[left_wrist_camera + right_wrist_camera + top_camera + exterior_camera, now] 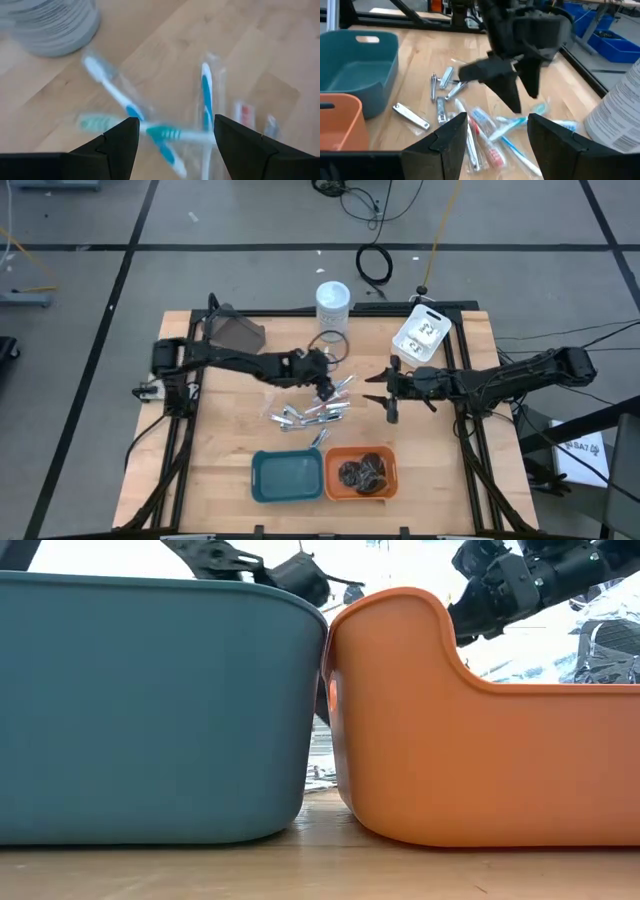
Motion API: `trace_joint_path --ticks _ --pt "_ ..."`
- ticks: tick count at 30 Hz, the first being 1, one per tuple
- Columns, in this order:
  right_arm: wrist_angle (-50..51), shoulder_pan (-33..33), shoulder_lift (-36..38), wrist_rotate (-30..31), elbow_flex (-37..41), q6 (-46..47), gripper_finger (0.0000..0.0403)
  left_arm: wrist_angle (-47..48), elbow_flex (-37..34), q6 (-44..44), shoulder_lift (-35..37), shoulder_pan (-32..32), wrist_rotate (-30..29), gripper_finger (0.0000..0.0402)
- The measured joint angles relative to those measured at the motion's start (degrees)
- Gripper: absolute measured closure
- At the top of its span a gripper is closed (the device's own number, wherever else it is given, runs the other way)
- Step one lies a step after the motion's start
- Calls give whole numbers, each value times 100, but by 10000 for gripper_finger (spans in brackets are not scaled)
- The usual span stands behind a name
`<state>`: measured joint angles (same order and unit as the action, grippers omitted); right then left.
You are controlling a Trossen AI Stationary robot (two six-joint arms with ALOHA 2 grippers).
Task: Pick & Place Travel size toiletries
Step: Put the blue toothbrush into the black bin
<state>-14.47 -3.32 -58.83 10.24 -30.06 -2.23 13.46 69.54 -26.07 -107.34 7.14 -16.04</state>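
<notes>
Wrapped toothbrushes with blue, teal and red handles [165, 135] lie in a loose pile on the wood [342, 387]. Silver metal clippers and slim sticks [303, 416] lie just nearer, also seen in the right wrist view [411, 115]. Dark round bundles [362, 472] sit in the orange tray. My left gripper [325, 385] is open and pointing down over the toothbrushes, one finger on either side [172, 136]; I cannot tell whether it touches them. My right gripper [372, 390] hovers open just right of the pile [492, 132].
The teal tray [288, 476] and orange tray [390, 480] stand side by side at the near edge. A tall white-lidded jar [333, 302], a white tray [422, 336] and a brown bag [236, 333] stand along the far side. Bare wood lies to the left [225, 430].
</notes>
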Motion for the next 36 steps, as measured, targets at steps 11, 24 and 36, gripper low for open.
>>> trace_joint_path --ticks 11,24,36 --pt "-19 -2 -20 -2 -3 4 212 1352 1332 -423 -1100 -15 7 149" --pt "50 7 -25 3 4 7 218 2865 1337 -938 -801 -117 -88 149" --pt "-545 1521 -1813 -1831 -212 -402 219 1860 1266 642 776 -1203 -1946 149"
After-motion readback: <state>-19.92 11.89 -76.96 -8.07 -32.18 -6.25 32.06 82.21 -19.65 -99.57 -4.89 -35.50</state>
